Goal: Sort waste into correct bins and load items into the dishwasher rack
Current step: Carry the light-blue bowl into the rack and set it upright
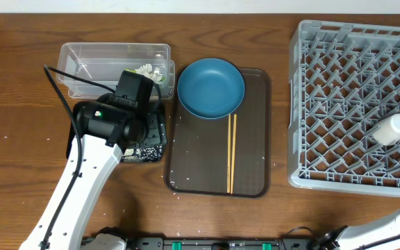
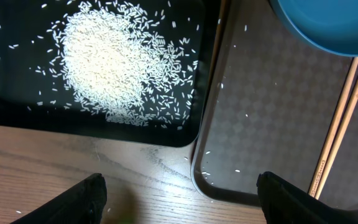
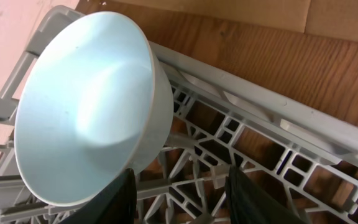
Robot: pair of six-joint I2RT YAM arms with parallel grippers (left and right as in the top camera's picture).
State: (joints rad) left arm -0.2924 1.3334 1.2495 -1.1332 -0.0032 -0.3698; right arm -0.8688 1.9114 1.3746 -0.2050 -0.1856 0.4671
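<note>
— What colour is the large round dish (image 1: 210, 87) at upper centre of the overhead view?
— Plain deep blue. Under it, the rectangular serving tray (image 1: 248, 139) is dark brown with a fine diamond check, and the two wooden chopsticks (image 1: 231, 153) are pale tan lines across it.
— And to the left?
— The shallow rectangular tray (image 2: 73, 127) is glossy black, speckled with white rice grains (image 2: 104, 62). The rectangular plastic tub (image 1: 110, 52) is clear.
— The right side?
— The square plastic lattice rack (image 1: 339, 83) is light grey, the small bowl (image 3: 86, 112) plain white. The table (image 1: 19, 104) is reddish-brown wood grain.
</note>
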